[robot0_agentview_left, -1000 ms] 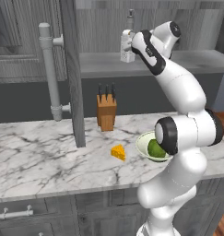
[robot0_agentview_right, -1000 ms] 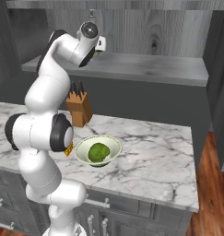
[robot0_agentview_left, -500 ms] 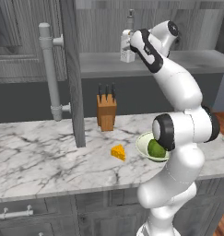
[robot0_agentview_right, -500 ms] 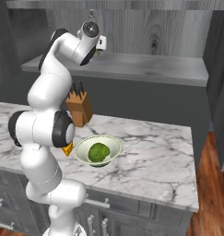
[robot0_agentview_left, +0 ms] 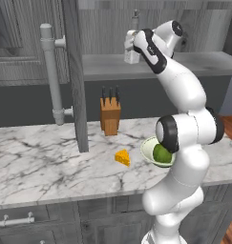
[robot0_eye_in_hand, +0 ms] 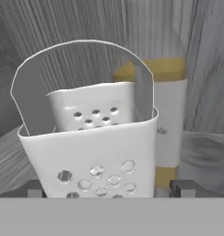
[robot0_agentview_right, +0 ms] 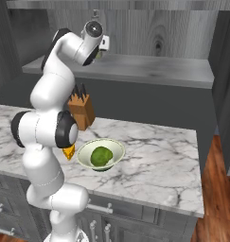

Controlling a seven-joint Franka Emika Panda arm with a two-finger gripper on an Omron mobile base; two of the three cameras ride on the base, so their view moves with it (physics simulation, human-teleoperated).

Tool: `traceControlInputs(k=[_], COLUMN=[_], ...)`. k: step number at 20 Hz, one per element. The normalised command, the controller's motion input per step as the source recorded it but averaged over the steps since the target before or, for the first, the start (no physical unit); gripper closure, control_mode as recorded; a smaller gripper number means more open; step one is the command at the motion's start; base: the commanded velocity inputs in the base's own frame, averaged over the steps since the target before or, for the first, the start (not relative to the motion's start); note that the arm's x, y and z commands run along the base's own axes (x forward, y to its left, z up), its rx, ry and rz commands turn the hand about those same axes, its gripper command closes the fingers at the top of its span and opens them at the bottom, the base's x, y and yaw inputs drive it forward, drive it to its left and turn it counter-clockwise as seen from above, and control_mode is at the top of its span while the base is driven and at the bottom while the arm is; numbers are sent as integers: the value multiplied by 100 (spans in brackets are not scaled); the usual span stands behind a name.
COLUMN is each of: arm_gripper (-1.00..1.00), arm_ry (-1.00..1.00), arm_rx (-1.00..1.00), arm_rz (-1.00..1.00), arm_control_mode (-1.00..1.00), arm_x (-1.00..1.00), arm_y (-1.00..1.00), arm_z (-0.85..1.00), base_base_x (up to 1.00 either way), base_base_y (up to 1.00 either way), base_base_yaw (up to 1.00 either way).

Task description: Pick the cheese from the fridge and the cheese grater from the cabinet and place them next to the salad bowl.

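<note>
The white cheese grater (robot0_eye_in_hand: 90,152) stands upright on the grey cabinet shelf (robot0_agentview_left: 184,64), seen close up in the hand view. My gripper (robot0_eye_in_hand: 109,189) is open, with one fingertip on each side of the grater's base and not touching it. From the base, the gripper (robot0_agentview_left: 134,44) is up at the shelf, against the grater (robot0_agentview_left: 130,56). The cheese (robot0_agentview_left: 122,157), a yellow wedge, lies on the marble counter just left of the salad bowl (robot0_agentview_right: 101,155), which holds a green leafy ball. My arm partly hides the bowl (robot0_agentview_left: 148,151) in the left base view.
A tall bottle with a pale label (robot0_eye_in_hand: 168,124) stands right behind the grater. The cabinet door (robot0_agentview_left: 74,76) hangs open at the left, showing its long grey handle (robot0_agentview_left: 53,76). A wooden knife block (robot0_agentview_left: 110,116) stands at the back of the counter (robot0_agentview_right: 154,156).
The arm's upper links have shifted slightly and the hand has edged in at the grater. The jaws have stayed open. Nothing on the counter has moved.
</note>
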Motion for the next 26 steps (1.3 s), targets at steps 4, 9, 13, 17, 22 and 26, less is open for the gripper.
traceControlInputs(k=[4,9,13,17,22,26], arm_gripper=[-100,-100,-100,100,100,100], arm_ry=[0,0,0,0,0,0], arm_rx=[0,0,0,0,0,0], arm_rz=[0,0,0,0,0,0], arm_control_mode=[-100,-100,-100,-100,-100,-100], arm_x=[12,11,15,9,-3,-30], arm_y=[4,6,9,5,0,-2], arm_z=[-1,-6,-14,-4,-1,0], base_base_x=[0,0,0,0,0,0], base_base_y=[0,0,0,0,0,0], base_base_yaw=[0,0,0,0,0,0])
